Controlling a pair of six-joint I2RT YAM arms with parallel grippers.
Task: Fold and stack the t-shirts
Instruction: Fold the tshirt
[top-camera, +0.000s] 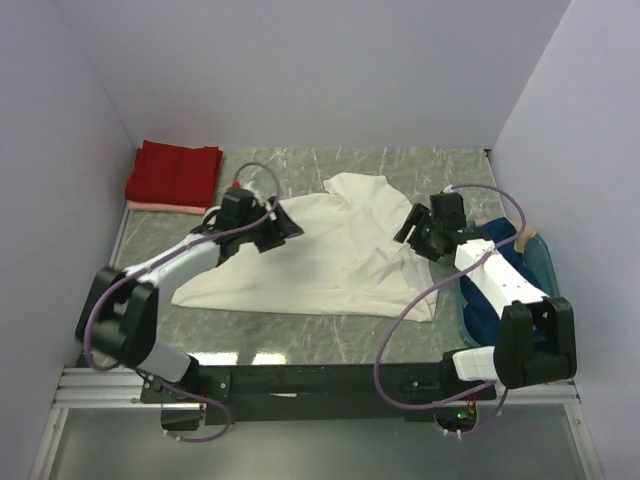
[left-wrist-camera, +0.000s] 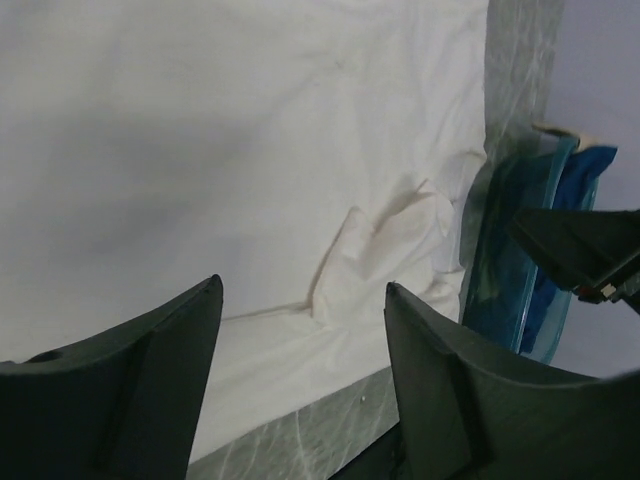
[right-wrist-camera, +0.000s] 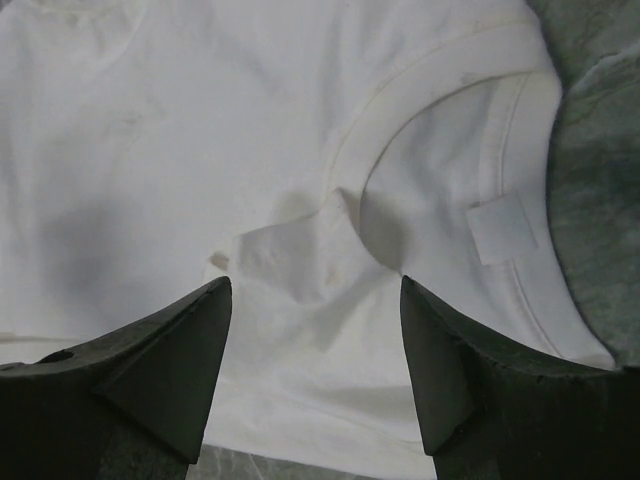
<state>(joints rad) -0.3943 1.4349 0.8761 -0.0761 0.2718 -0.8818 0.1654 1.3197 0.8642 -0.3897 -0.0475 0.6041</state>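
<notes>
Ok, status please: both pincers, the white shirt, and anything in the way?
Left pincer open, empty, over white shirt. Right pincer open over its collar. Shirt spread, rumpled, not yet folded. Teal basket close at its right side.

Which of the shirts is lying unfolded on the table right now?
The cream-white t-shirt, spread out mid-table. The red t-shirt is folded in the far left corner, and the dark blue t-shirt sits in the teal basket.

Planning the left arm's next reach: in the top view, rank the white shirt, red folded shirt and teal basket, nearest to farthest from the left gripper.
1. white shirt: beneath the left gripper, mid-table.
2. red folded shirt: back left corner.
3. teal basket: right edge.
</notes>
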